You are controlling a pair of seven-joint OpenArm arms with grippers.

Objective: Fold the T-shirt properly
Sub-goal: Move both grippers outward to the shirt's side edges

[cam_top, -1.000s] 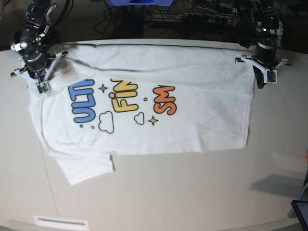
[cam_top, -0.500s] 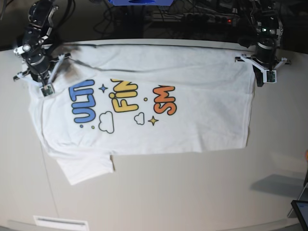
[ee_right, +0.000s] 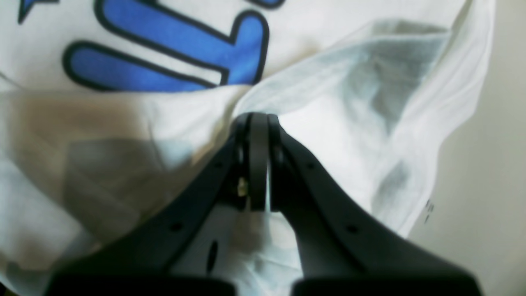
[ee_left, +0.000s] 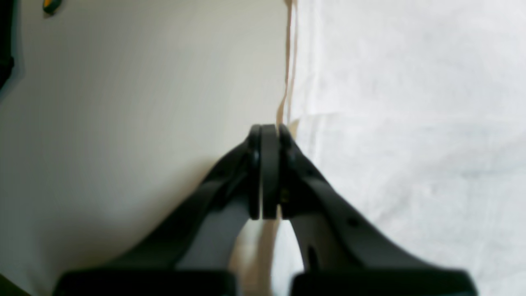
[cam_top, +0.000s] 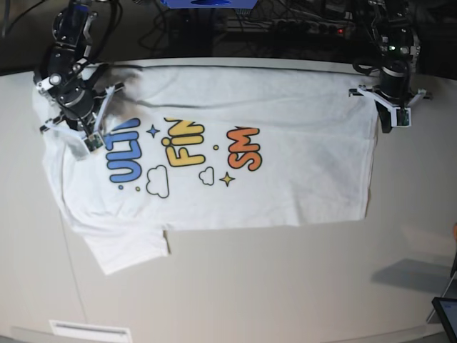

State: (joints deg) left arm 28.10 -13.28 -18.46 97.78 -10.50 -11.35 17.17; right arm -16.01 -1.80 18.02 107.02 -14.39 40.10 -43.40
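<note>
We judge folding barely begun: the large white printed cotton T-shirt (cam_top: 214,157) lies mostly flat on the pale counter (cam_top: 285,286). Right claw (ee_right: 258,164) is clamped on its sleeve-end cloth, left claw (ee_left: 269,172) on its hem edge.

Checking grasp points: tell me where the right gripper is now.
In the base view the right gripper is at upper left, shut on the T-shirt beside the blue "ULTRA" print.

The T-shirt (cam_top: 285,164) is soft white cloth, matt and finely woven, thin enough at its lifted fold to look faintly translucent. Its printed letters (ee_right: 164,53) look smooth and flat. The table (cam_top: 285,286) beside the T-shirt is smooth, matt beige. The gripper fingers (ee_left: 328,213) are matt black plastic.
</note>
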